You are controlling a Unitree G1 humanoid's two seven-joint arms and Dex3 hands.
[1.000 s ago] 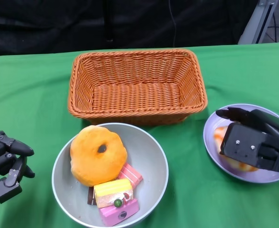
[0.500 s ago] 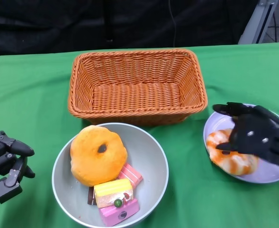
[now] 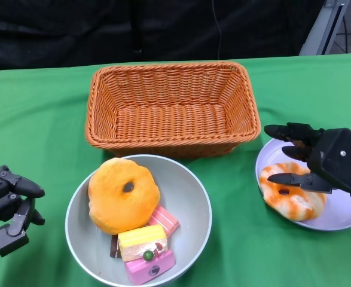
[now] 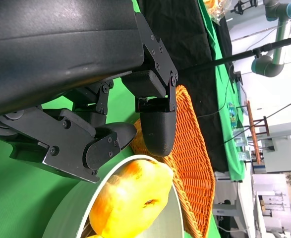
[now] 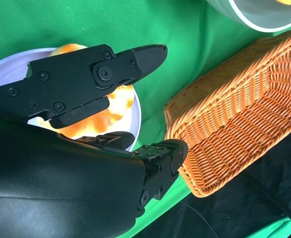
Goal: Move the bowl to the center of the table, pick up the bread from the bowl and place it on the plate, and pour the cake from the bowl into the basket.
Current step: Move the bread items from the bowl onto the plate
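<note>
Now the right hand (image 3: 327, 164) hovers, fingers spread, over bread (image 3: 290, 196) on the plate (image 3: 342, 218) at lower right; left hand (image 3: 5, 209) mostly closed, empty.

Head cam sits up high and looks down on the green tabletop (image 3: 37, 119), far enough back to fit everything in. Right wrist cam is jammed right behind the right hand (image 5: 93, 82), with the basket (image 5: 234, 109) just beyond its fingers (image 5: 145, 54). Left wrist cam hugs the left hand (image 4: 90, 134), with the bowl (image 4: 71, 218) beside its fingers. All three views catch the basket.
</note>
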